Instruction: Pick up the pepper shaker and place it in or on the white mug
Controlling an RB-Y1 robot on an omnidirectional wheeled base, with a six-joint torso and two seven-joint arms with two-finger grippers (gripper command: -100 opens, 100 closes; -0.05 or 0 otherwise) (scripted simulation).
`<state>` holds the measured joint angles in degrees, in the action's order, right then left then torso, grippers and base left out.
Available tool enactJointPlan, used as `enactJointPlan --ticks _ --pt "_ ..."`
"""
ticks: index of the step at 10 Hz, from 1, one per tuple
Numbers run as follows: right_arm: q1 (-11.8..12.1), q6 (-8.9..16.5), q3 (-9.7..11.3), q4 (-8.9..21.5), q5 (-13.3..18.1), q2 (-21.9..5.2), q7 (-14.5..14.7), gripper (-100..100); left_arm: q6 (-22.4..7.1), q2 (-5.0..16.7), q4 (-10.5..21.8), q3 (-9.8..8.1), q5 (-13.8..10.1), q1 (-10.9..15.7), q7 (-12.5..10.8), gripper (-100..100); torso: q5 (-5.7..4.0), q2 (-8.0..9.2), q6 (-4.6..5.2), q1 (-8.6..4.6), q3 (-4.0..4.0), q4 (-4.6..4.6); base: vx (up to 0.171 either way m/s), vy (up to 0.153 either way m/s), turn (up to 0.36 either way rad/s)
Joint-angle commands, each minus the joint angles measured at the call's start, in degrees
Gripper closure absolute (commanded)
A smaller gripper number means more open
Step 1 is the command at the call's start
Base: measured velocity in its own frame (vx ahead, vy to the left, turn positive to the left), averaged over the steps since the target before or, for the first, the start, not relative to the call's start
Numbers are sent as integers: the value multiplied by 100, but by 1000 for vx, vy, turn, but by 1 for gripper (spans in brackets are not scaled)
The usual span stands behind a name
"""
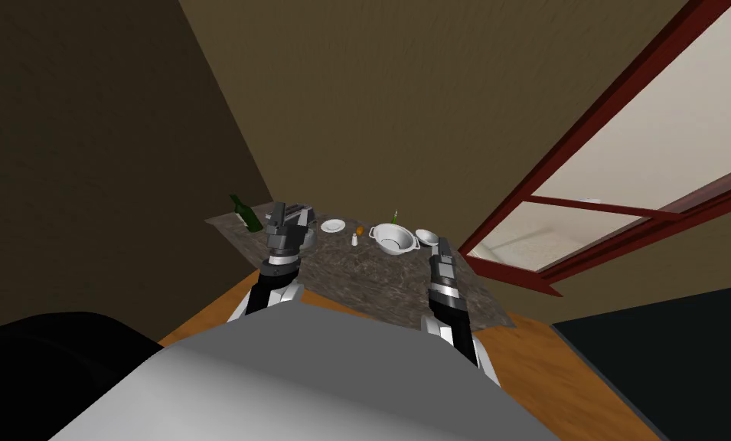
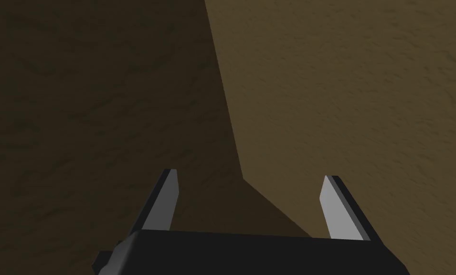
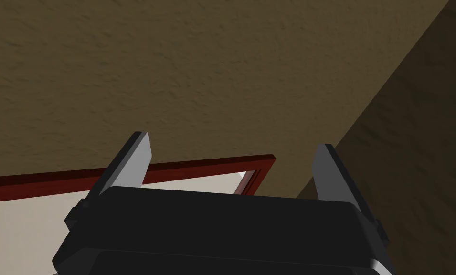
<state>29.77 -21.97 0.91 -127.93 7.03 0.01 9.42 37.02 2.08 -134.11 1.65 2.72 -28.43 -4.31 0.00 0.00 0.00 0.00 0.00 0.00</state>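
A small white shaker (image 1: 354, 240) stands near the middle of a dark marbled table (image 1: 356, 276). A tiny orange thing (image 1: 360, 230) sits just behind it. To its right are a white two-handled bowl (image 1: 394, 239) and a smaller white vessel (image 1: 426, 237); I cannot tell which white piece is the mug. My left gripper (image 1: 278, 208) is raised over the table's left part, well left of the shaker, and its fingers (image 2: 167, 198) stand open and empty. My right gripper (image 1: 442, 243) hovers beside the smaller white vessel, its fingers (image 3: 136, 162) also open and empty.
A dark green bottle (image 1: 245, 213) and a grey toaster (image 1: 301, 213) stand at the back left, with a grey round dish (image 1: 304, 239) under my left arm. A small white plate (image 1: 333, 226) and a thin green bottle (image 1: 394, 217) stand further back. A red-framed window (image 1: 585, 222) lies to the right.
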Motion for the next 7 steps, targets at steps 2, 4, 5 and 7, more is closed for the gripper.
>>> enactJointPlan --ticks 2,4,5,7 --pt "-1 0 0 0 0 0 0 0 -113 279 158 -46 152 35 106 -100 0 5 2 -3 3 1 -30 -15 -80" --pt "-1 0 1 0 0 0 0 0 -305 487 418 -127 423 89 289 -100 -1 21 2 -7 12 4 -76 -29 -133" --pt "-1 0 1 0 0 0 0 0 -384 545 523 -161 537 111 366 -100 -2 30 1 -10 17 6 -79 -49 -107" --pt "-1 0 1 0 0 1 0 0 -560 647 753 -238 794 160 537 -100 -4 27 1 -17 16 6 -71 -41 -107"
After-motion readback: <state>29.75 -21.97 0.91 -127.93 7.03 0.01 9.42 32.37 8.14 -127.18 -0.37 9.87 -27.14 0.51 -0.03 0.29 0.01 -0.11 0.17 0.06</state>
